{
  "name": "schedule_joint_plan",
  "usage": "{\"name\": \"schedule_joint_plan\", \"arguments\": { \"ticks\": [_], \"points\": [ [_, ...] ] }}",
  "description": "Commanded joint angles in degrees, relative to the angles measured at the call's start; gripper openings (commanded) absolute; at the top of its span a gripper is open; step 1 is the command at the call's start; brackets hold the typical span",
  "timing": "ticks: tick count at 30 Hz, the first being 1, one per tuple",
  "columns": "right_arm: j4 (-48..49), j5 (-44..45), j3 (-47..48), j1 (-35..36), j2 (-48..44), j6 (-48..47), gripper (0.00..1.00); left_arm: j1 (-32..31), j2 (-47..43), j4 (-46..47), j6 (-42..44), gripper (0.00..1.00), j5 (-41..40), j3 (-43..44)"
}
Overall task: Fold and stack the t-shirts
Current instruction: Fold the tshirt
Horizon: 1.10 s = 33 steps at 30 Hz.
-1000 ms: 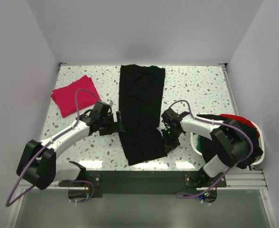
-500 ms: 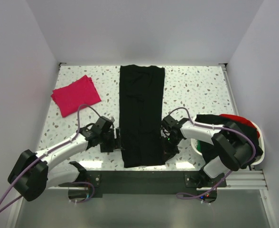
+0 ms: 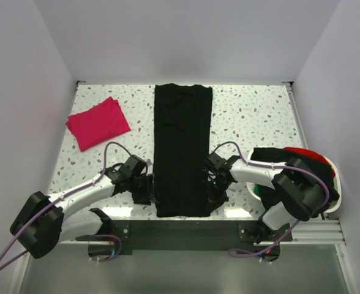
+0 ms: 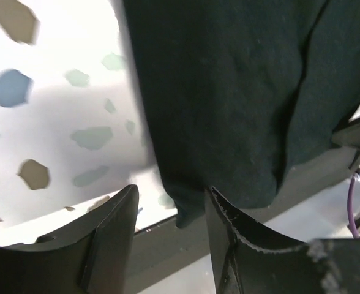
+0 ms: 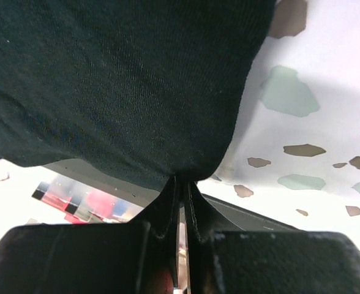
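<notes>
One black shirt [image 3: 181, 141] corner is clenched by the right tool [image 5: 180, 185]; the other is merely straddled by the closing left tool [image 4: 171, 201], so a skewed fold is risked.

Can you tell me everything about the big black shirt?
The black shirt is soft, dark cloth folded into a long, narrow strip, lying flat down the middle of the speckled table. The right gripper pinches its near right corner. The left gripper, half open and closing, sits around its near left corner.
</notes>
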Motion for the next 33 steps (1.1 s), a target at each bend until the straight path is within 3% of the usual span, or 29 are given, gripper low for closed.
{"name": "schedule_joint_plan", "arguments": {
  "ticks": [1,19,28,33],
  "points": [
    [1.15,0.06,-1.09,0.74,0.50,1.08,0.00,-1.08,0.12,-0.05,-0.95,0.51,4.61,-0.57],
    [2.56,-0.47,-1.09,1.63,1.82,1.61,0.00,-2.84,3.54,6.09,-1.74,0.43,10.67,-5.05],
    [0.10,0.32,-0.39,1.71,1.91,1.34,0.00,-2.93,4.34,5.05,-1.04,0.01,9.09,-4.44],
    [-2.10,0.50,0.14,1.80,1.38,1.08,0.00,-3.02,2.49,1.80,-1.39,0.00,6.73,-3.03]
  ]
}}
